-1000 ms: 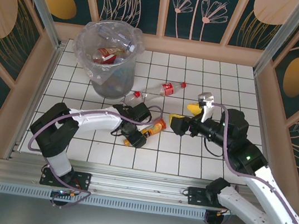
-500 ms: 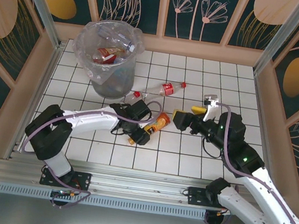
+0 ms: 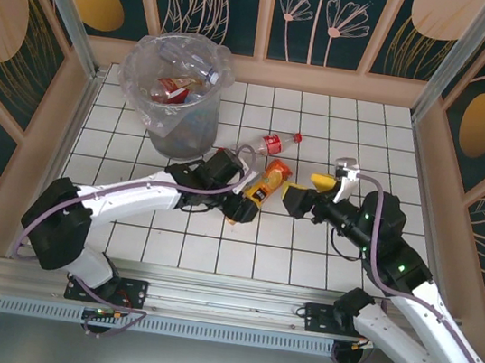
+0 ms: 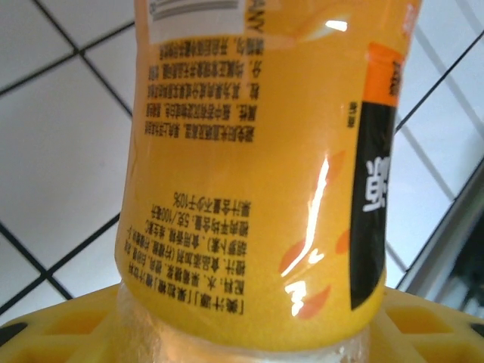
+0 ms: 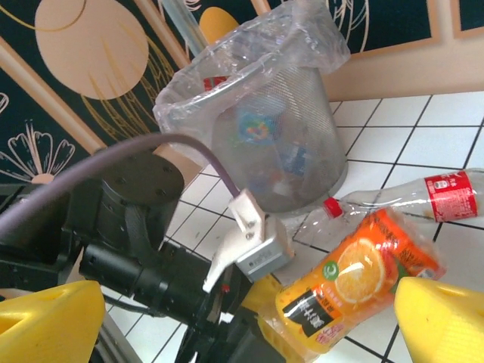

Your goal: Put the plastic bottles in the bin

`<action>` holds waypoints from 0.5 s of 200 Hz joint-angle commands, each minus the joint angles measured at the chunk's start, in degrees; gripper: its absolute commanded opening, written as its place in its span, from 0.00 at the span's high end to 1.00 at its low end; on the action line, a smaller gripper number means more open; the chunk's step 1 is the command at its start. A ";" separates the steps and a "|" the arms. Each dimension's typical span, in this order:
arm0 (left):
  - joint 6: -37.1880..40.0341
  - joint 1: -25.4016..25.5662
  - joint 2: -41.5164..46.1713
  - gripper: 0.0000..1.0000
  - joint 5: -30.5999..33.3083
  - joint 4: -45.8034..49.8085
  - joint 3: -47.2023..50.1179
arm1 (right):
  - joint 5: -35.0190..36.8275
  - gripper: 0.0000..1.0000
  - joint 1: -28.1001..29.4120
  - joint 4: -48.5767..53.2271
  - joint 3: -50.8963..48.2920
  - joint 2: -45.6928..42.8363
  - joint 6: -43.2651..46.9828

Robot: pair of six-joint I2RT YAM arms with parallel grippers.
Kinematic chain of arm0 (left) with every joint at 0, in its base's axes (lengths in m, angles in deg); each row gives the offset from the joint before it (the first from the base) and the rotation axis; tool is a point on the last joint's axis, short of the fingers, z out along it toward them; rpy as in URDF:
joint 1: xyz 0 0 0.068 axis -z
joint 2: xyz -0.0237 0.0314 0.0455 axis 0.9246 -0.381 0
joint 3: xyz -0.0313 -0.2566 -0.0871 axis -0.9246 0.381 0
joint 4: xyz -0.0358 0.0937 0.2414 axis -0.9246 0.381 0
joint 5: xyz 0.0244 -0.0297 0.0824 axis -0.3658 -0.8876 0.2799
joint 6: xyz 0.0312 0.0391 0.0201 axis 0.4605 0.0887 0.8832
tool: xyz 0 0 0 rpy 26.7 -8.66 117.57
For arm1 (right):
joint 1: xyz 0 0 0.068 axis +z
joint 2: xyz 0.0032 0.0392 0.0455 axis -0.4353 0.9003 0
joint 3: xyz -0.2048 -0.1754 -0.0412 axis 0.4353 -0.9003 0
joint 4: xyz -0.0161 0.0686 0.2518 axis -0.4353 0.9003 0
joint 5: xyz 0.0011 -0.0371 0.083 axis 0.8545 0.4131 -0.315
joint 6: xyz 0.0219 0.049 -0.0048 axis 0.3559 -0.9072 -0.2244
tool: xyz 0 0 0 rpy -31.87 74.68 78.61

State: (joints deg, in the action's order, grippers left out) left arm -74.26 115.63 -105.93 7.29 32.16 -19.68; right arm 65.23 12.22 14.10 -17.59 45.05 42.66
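Note:
An orange juice bottle with an orange-fruit label is held at its lower end by my left gripper, which is shut on it. In the left wrist view the bottle is seen close up, above the yellow fingers. My right gripper is open just right of the bottle; in its own view the gripper faces the orange bottle. A clear bottle with a red label lies on the tiles. The grey bin holds several bottles in its bag.
A second clear bottle with a red cap lies at the foot of the bin. The white tiled floor is walled by patterned panels on three sides. My two arms nearly meet at the middle.
My left gripper has carried the orange bottle up and to the right, close to the right gripper. The right gripper has shifted slightly nearer and lower.

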 commanded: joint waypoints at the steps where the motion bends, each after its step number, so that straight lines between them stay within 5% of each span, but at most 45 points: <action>1: -2.12 -1.00 2.18 0.42 -1.41 -3.80 -2.46 | -2.99 0.01 -0.20 -2.72 0.41 -1.16 2.93; 100: -5.73 -5.63 4.45 0.42 -1.39 -7.34 -11.23 | -1.21 0.01 -0.19 -3.54 -5.08 -14.69 13.06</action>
State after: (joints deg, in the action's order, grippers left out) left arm -77.78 111.53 -103.63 6.98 27.77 -25.93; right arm 63.42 12.22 12.42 -20.80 33.05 51.99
